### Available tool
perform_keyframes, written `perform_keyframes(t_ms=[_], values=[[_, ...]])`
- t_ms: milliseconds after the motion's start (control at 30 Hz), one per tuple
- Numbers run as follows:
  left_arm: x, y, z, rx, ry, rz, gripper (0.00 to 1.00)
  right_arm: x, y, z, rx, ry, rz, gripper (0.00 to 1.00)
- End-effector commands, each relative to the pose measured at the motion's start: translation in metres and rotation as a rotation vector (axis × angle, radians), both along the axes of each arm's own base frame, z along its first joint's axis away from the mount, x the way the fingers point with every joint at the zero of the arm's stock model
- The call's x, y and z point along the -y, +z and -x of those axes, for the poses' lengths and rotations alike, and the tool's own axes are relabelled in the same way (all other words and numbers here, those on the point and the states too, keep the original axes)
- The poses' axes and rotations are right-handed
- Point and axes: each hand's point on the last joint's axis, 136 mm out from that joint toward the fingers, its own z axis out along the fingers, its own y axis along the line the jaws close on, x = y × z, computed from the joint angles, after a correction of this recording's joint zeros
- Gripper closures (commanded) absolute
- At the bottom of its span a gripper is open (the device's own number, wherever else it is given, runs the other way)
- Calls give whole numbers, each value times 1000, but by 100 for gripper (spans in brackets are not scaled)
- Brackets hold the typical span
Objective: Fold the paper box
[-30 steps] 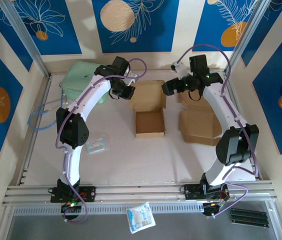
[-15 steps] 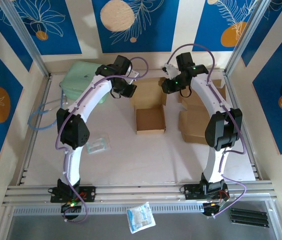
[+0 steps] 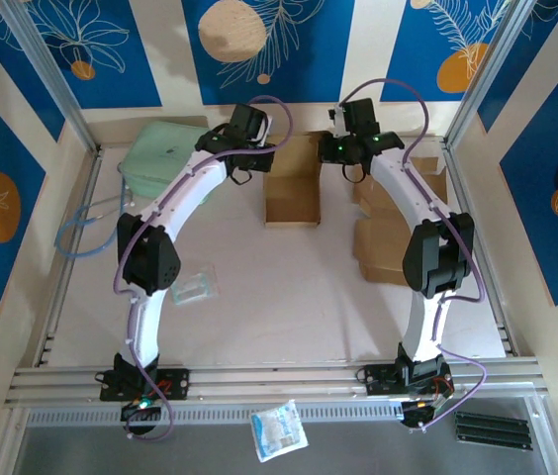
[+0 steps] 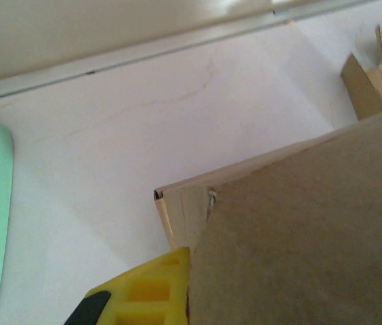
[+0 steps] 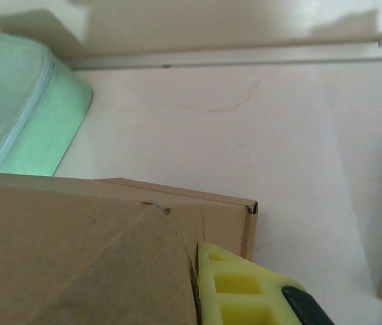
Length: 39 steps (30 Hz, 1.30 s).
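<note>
Both pincers now have hold of the box (image 3: 294,203), and that is the change: a second ago the right pincer (image 3: 332,158) hung wide open beside the rear flap, while the left pincer (image 3: 262,164) was already clamped on the flap's left edge. The right one has since closed on the right edge; its wrist view shows a yellow finger (image 5: 238,284) pressed against the brown flap (image 5: 76,257), and the left wrist view shows the matching finger (image 4: 147,291) against the same cardboard. With both edges pinched, the arms have swung toward the far wall. The flap, which was already raised behind the tray, is now lifted higher, and the whole box has slid back with it. It sits at the far middle of the table, between the green pouch (image 3: 165,158) and the stack of flat cardboard (image 3: 393,242). This looks like the start of the lid fold. The flap is up and held at both sides, so the next job is probably to bring it forward over the open tray, which is not yet covered.
</note>
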Motion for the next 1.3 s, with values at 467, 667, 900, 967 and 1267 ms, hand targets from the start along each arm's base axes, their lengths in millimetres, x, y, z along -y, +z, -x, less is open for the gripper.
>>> perform_keyframes(t_ms=[467,667,900,967,1267], values=[[13,-75,-5,-18,51,119,94,6,-70,-2,152,-82,45,90],[13,-79,9,-49,45,161,80,4,-75,11,176,-72,87,90],[5,-50,29,-18,48,228,53,-1,-73,23,265,-40,196,89],[2,-45,37,-14,52,246,44,-2,-74,24,275,-39,221,89],[-20,-22,90,27,75,328,29,-12,-81,30,299,2,279,89]])
